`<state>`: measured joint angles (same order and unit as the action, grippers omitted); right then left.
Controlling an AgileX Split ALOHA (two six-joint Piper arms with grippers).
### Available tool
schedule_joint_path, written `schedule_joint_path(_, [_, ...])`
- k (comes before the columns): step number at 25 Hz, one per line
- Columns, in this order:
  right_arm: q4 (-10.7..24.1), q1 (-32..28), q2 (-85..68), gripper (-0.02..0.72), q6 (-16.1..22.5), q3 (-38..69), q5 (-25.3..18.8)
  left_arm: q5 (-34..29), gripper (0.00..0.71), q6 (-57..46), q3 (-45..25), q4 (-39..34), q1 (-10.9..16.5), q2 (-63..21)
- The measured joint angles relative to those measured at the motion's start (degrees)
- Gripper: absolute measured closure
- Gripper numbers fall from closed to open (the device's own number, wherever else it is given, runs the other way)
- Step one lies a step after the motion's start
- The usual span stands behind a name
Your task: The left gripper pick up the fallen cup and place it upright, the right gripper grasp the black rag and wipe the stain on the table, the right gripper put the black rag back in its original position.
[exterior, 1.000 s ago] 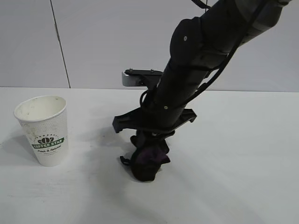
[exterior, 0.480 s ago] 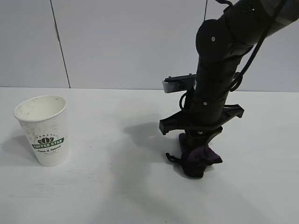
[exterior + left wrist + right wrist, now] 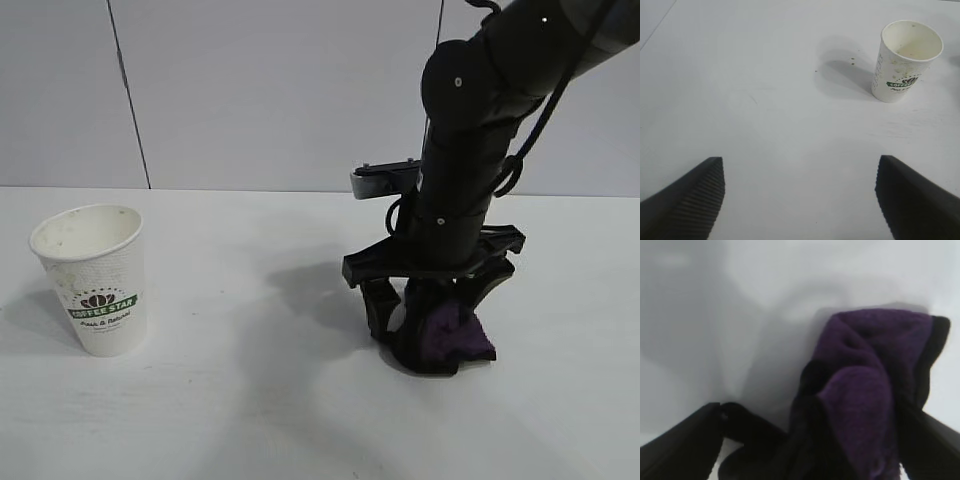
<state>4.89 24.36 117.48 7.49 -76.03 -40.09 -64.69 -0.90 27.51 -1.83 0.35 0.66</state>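
Note:
The cup [image 3: 95, 285] stands upright on the white table [image 3: 200, 420] at the left, mouth up, logo facing the camera. It also shows far off in the left wrist view as the cup [image 3: 905, 60]. My left gripper [image 3: 800, 195] hovers open over bare table, away from the cup and holding nothing. My right gripper [image 3: 430, 325] points down at the right of centre, open, with one finger on each side of the black rag [image 3: 455, 338]. The rag [image 3: 865, 390] lies bunched on the table, purple folds up. The stain shows in no view.
A grey panelled wall [image 3: 250, 90] closes the back of the table. A few small dark specks [image 3: 852, 61] lie on the table beside the cup. The right arm's shadow falls between the cup and the rag.
The right arm carried the rag from the table's middle toward the right and set it down. Its fingers then spread apart and let go of the rag. The cup stayed put.

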Motion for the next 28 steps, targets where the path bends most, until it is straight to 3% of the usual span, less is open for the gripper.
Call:
schedule_joint_path(10, [1.2,-9.3,-16.9,0.073,0.9,0.0,-2.8,0.0,0.116,0.1,0.0,0.0,0.0,0.0])
schedule_joint_path(16, [11.7,-22.4,-24.8,0.102,3.0,0.2,-10.6,0.0,0.116,0.1,0.0,0.0,0.0,0.0])
schedule_joint_path(19, [15.2,-30.4,-29.3,0.104,3.9,0.4,-13.0,0.0,0.116,0.1,0.0,0.0,0.0,0.0])
schedule_joint_path(24, [15.7,-41.6,-40.5,0.105,5.3,0.4,-15.6,0.0,0.116,0.1,0.0,0.0,0.0,0.0])
schedule_joint_path(28, [13.6,-43.7,-53.0,0.105,5.1,0.4,-19.0,0.0,0.116,0.1,0.0,0.0,0.0,0.0])
